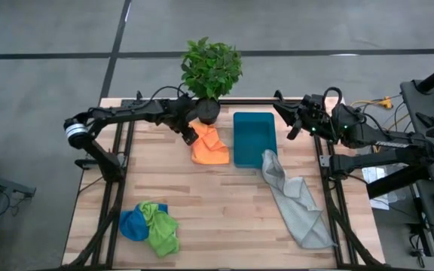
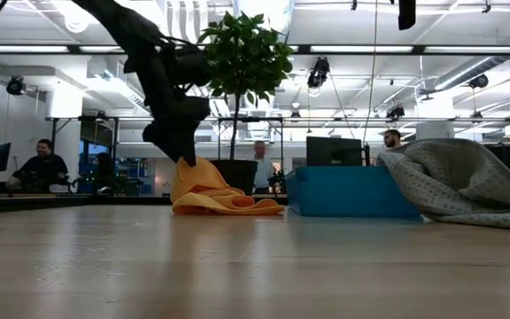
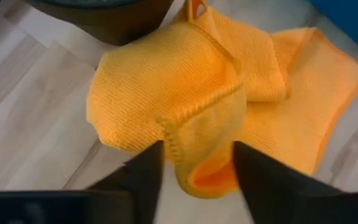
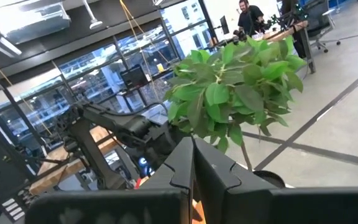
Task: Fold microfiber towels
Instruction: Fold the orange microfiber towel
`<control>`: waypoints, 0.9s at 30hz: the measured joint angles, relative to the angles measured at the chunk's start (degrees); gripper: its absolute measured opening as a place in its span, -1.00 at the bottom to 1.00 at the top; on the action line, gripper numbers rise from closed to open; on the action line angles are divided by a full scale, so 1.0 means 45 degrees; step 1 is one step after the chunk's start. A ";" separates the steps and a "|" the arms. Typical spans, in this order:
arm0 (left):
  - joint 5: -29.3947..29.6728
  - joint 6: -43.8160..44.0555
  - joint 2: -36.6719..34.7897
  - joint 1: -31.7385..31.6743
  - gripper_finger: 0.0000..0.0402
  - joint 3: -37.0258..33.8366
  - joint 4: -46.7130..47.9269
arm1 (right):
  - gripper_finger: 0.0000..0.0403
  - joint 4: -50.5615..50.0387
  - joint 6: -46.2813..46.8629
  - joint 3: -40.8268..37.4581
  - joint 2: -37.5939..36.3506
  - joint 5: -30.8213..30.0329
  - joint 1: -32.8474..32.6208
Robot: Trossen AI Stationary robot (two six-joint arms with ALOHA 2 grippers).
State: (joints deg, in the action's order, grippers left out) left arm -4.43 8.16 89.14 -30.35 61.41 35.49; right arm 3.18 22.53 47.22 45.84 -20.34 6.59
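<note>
Microfiber towels spread over a pale wooden slatted table (image 1: 224,203), seen left to right. Near the front left corner, a blue soft cloth (image 1: 132,224) and a lime green soft cloth (image 1: 160,229), bunched together and overlapping. Farther back, the dark left arm stretched from the table's left edge toward the centre, its left gripper (image 1: 190,136) angled down at the edge of a crumpled orange soft cloth (image 1: 209,147); jaws parted, a raised fold of that cloth (image 3: 197,124) between the fingertips (image 3: 145,168), firm grip or loose contact impossible to tell. Just behind, a leafy green potted plant (image 1: 211,71) in a dark pot. Beside the orange cloth, a teal rectangular plastic bin (image 1: 254,138). Draped from the bin's right front corner toward the front right, a larger pale grey soft cloth (image 1: 296,199). At the back right, the right gripper (image 1: 291,120) held above the table, fingers pressed together, empty.
</note>
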 joint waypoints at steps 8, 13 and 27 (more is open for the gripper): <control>-0.0004 -0.0534 -0.1423 0.0096 -0.97 -0.0005 0.0328 | -0.96 0.0002 -0.0123 -0.0005 0.0015 -0.0005 0.0005; -0.0276 -0.1310 -0.3320 0.0563 -1.00 -0.0005 0.0493 | -0.96 0.0017 -0.1253 -0.0005 0.0231 -0.0012 0.0005; -0.0442 -0.5576 -0.7255 0.5258 -1.00 0.1736 0.1925 | -0.96 0.2553 -0.0585 0.0000 0.3119 -0.0050 0.0015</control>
State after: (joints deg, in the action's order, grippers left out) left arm -6.42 -16.93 56.50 -6.69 69.22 44.15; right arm 14.67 19.89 47.22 59.88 -20.56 6.66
